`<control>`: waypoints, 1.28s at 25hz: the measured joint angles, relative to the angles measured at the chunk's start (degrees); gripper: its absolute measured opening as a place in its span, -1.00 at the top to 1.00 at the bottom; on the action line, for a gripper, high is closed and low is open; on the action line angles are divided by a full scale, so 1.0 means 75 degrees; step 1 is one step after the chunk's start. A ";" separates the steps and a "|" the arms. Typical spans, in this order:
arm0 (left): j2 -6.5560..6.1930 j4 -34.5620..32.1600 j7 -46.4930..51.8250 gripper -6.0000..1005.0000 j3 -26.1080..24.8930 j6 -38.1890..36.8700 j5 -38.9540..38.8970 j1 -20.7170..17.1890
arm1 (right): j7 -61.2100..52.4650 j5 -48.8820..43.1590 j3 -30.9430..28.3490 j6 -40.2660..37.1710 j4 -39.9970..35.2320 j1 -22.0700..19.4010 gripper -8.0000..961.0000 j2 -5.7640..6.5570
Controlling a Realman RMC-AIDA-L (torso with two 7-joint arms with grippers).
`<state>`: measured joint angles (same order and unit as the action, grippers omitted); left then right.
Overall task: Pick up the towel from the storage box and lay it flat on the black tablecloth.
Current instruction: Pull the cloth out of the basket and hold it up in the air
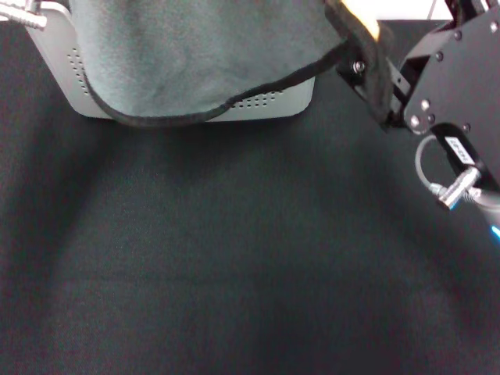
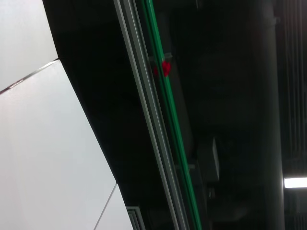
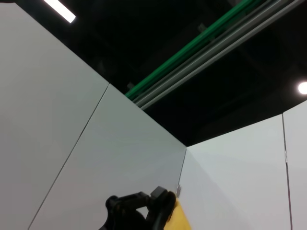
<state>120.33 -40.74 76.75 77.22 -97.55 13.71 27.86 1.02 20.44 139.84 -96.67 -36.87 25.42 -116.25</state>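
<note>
The towel [image 1: 195,55] hangs spread out, grey-teal face towards me, with its black-edged lower hem draped in front of the storage box [image 1: 58,74]. The light grey box stands at the back of the black tablecloth [image 1: 234,258]. My right gripper [image 1: 358,48] is shut on the towel's right upper corner, where the yellow face [image 1: 366,23] folds over. The right wrist view shows a black finger [image 3: 139,211] against the yellow cloth [image 3: 178,221]. Only a metal fitting of my left arm [image 1: 23,16] shows at the top left. The towel's upper left runs out of view there.
The box's perforated side [image 1: 269,99] shows below the towel hem. The right arm's black body [image 1: 449,86] and cable [image 1: 426,168] hang over the cloth's right side. Both wrist views show white wall panels [image 3: 120,158] and dark ceiling rails [image 2: 158,120].
</note>
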 joint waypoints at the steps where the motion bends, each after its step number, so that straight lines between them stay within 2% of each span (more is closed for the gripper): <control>1: -0.0001 0.0003 -0.0002 0.93 0.0000 0.0000 0.0000 0.0000 | 0.0001 -0.0043 0.0001 -0.0017 0.0023 -0.0031 -0.46 0.0003; 13: -0.0014 0.0031 -0.0031 0.93 0.0006 0.0000 -0.0001 -0.0012 | -0.0051 -0.0218 0.0016 -0.0591 0.0068 -0.0190 -0.45 0.0008; 24: -0.0003 0.0031 -0.0092 0.93 0.0030 0.0000 0.0000 -0.0011 | -0.0061 -0.0276 0.0148 -0.0144 -0.0120 0.0086 -0.45 -0.0003; 30: 0.0001 0.0065 -0.0096 0.93 0.0029 -0.0001 0.0000 -0.0011 | -0.0066 -0.0315 0.0220 0.0263 -0.0371 0.0171 -0.27 -0.0003; 32: 0.0004 0.0111 -0.0096 0.93 0.0023 0.0000 0.0000 0.0005 | -0.0066 -0.0333 0.0240 0.0382 -0.0451 0.0181 -0.27 -0.0003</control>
<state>120.36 -39.91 76.03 77.39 -97.55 13.71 27.89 0.52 17.95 141.63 -93.81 -40.26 26.78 -116.27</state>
